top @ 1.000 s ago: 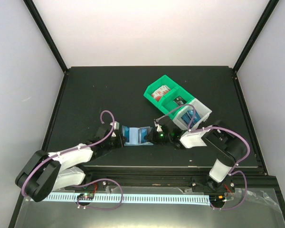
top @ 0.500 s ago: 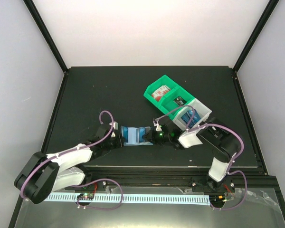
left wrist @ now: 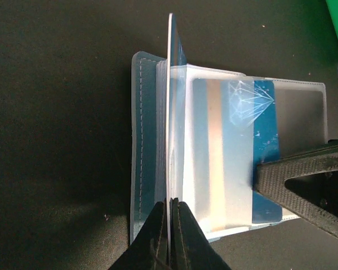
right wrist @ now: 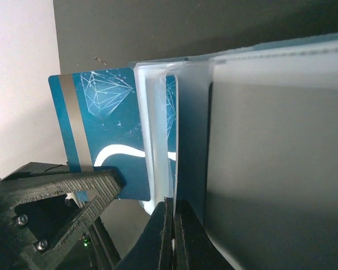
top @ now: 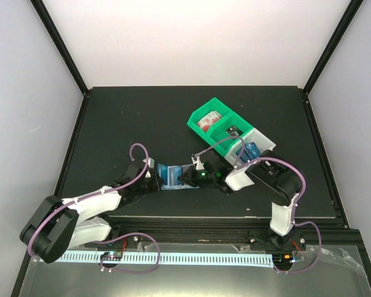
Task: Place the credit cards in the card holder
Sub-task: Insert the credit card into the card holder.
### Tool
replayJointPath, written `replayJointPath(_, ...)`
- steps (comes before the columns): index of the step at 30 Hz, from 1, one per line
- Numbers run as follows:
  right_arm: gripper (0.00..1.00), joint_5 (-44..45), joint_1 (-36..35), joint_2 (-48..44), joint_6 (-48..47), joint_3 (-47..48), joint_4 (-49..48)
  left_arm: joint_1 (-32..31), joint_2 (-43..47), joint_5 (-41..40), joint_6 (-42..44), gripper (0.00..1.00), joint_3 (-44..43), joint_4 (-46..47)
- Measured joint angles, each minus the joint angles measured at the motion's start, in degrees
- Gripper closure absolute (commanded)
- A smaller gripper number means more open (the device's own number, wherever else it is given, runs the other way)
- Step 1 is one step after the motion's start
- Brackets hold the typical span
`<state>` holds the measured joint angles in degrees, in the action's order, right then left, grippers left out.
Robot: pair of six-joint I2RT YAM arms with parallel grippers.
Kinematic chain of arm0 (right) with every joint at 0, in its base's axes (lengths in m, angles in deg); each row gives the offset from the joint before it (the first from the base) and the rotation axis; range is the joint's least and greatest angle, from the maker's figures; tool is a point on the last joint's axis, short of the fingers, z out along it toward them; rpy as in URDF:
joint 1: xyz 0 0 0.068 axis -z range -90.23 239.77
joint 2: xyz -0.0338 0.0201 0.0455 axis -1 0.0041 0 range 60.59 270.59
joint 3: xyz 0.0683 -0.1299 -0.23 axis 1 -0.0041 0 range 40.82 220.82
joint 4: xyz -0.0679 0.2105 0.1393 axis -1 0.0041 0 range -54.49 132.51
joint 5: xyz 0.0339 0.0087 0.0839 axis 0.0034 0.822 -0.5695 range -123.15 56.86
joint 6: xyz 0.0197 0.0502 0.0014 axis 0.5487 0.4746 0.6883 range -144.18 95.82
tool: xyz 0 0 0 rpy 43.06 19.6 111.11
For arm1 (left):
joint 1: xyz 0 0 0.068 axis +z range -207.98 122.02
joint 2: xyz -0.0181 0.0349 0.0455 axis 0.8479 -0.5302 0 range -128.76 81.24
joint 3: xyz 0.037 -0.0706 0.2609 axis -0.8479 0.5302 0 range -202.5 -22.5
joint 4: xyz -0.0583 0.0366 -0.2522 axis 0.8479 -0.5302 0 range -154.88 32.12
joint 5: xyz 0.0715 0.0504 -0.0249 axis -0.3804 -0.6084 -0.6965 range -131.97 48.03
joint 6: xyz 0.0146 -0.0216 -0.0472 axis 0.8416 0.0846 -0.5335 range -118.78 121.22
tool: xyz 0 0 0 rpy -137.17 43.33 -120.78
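Top external. Mid-insertion, judging by the pose: left gripper [top: 151,176] and right gripper [top: 190,177] nose to nose on the black table [top: 123,124], with the teal card holder [top: 172,176] spread open between them and touching both. Behind and to the right, well apart from the work, a green bin [top: 211,112] joined to a white bin [top: 263,143].

Left wrist. Own fingers pressed together on a thin pale leaf standing edge-on, apparently a blue credit card. Left of it, the soft stitched cover lying flat. Right of it, glossy see-through pockets over a credit card [left wrist: 262,129]: stiff, flat, blue, with a silver stripe and a fine white diamond drawing. Black tip of the right gripper across that card's lower corner.

Right wrist. Own fingers likewise closed on a thin sheet seen edge-on, blue just beside it. Taken to be that credit card, though hard to tell card from sleeve here. Further left, a second card [right wrist: 104,132], round-cornered, partly behind the frosted sleeves.

Next: hold the card firm on the left, slide it squarely along its pocket without buckling the limp film, then let go.
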<state>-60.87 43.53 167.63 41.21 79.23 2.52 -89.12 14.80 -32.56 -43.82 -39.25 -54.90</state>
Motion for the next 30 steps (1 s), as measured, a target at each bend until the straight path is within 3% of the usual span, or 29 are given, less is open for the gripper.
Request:
replayJointPath(4, 0.91, -0.02, -0.63, 1.55, 0.52, 1.25, -0.39, 0.0, 0.02, 0.0, -0.17, 0.99, 0.0, 0.02)
replayJointPath(11, 0.6, 3.76, -1.31, -2.64, -1.62, 1.05, 5.49, 0.0, 0.83, 0.22, -0.15, 0.98, -0.09, -0.66)
replayJointPath(13, 0.56, 6.43, -1.86, -6.67, -3.28, 0.87, 10.08, 0.0, 1.51, 0.7, 0.04, 0.98, -0.31, -1.86)
replayJointPath(19, 0.61, 14.62, -4.17, -12.94, -7.5, 2.84, 22.75, 0.0, 3.15, 2.43, 1.27, 0.98, -2.01, -7.08)
replayJointPath(24, 0.66, 20.24, -5.7, -11.72, -11.26, 8.66, 32.61, 0.0, 6.47, 2.14, 1.68, 0.98, -2.38, -11.65)
replayJointPath(30, 0.64, 22.53, -7.61, -8.26, -13.51, 13.79, 36.63, 0.02, 8.94, -0.28, 1.84, 0.98, -2.58, -14.73)
